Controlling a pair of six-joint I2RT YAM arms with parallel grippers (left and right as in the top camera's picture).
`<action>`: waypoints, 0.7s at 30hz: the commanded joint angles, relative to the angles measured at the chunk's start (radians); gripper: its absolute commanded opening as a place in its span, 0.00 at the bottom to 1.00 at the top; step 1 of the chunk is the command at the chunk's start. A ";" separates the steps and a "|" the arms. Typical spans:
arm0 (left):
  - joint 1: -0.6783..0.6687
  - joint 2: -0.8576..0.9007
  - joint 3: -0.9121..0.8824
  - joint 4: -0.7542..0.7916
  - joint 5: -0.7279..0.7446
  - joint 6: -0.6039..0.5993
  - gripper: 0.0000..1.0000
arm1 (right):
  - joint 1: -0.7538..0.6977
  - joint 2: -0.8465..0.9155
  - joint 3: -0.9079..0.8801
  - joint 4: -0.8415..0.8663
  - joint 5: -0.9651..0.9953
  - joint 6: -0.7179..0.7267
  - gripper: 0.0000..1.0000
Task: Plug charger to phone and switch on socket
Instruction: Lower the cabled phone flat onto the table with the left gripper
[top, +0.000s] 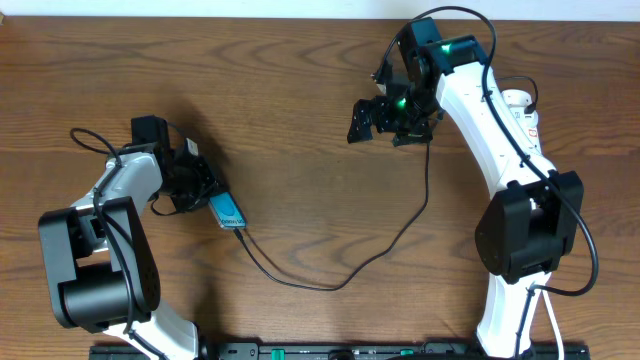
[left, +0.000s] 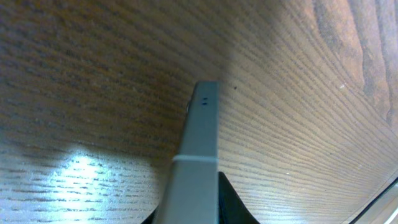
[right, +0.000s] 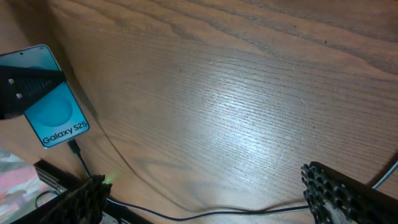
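Observation:
The phone (top: 228, 210) lies tilted at centre left, light blue screen up. In the right wrist view (right: 59, 115) it reads "Galaxy S25". My left gripper (top: 195, 180) is shut on the phone's upper end. The left wrist view shows the phone's grey edge (left: 199, 155) against the wooden table. The charger cable (top: 335, 286) has its small tip at the phone's lower edge (right: 75, 148); it loops across the table and rises toward my right gripper (top: 388, 125). That gripper is open and empty above the table (right: 211, 199). The socket (top: 522, 108) is mostly hidden behind the right arm.
The wooden table (top: 300, 120) fills all views. The right arm (top: 500, 150) runs down the right side and the left arm base (top: 95, 260) stands at the lower left. A black rail (top: 330, 352) lines the front edge.

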 joint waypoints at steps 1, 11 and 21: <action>-0.002 -0.008 -0.004 -0.014 -0.006 0.021 0.12 | 0.017 -0.019 0.013 0.002 0.002 -0.015 0.99; -0.002 -0.008 -0.004 -0.038 -0.005 0.020 0.12 | 0.017 -0.019 0.013 0.002 0.001 -0.015 0.99; -0.002 -0.008 -0.004 -0.060 -0.006 0.021 0.13 | 0.017 -0.019 0.013 0.006 0.001 -0.015 0.99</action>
